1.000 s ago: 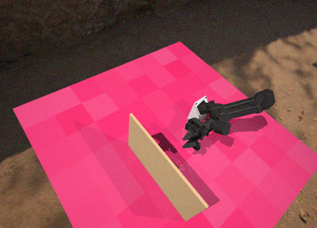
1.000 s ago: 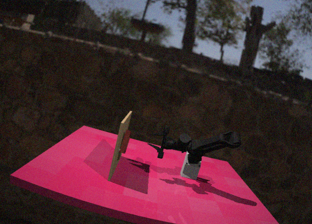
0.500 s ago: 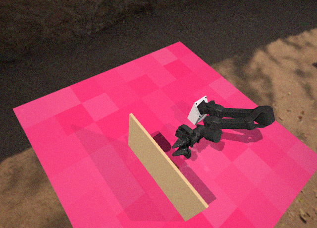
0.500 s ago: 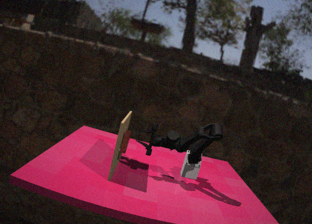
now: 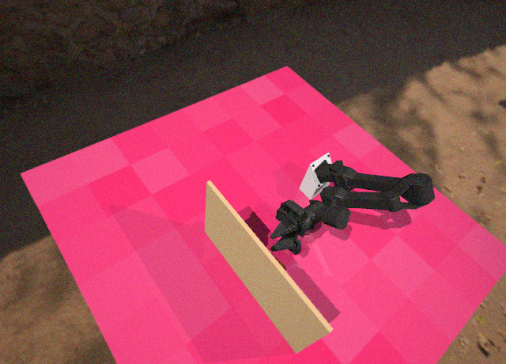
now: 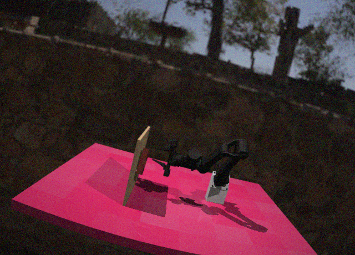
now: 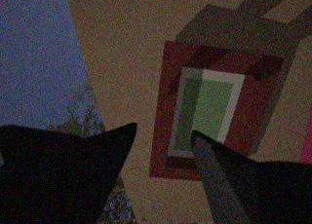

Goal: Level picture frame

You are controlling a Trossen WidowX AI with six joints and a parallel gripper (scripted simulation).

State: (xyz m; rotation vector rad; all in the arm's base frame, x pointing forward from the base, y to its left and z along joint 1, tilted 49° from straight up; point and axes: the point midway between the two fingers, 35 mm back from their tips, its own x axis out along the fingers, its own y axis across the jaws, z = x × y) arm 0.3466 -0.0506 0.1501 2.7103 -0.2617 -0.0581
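The picture frame (image 6: pixel 143 162) (image 7: pixel 251 102) is red-brown with a white mat and green picture. It hangs on the tan wall board (image 5: pixel 261 274) (image 6: pixel 133 174) (image 7: pixel 117 63). It looks crooked: in the wrist view, its long edge is not parallel to the board's edge against the sky, and its end at the image bottom is nearer that edge. My gripper (image 5: pixel 271 242) (image 6: pixel 155 154) (image 7: pixel 164 130) is partly open and empty, in front of the board and short of the frame. In the wrist view one fingertip overlaps the picture, the other lies outside the frame. Screw and notched strip are hidden.
The board stands upright on the pink tabletop (image 5: pixel 155 172) (image 6: pixel 57 189). The white arm base (image 5: pixel 308 184) (image 6: pixel 219 195) stands on the same top, on the frame's side of the board. The top camera sees the board's back, which hides the frame.
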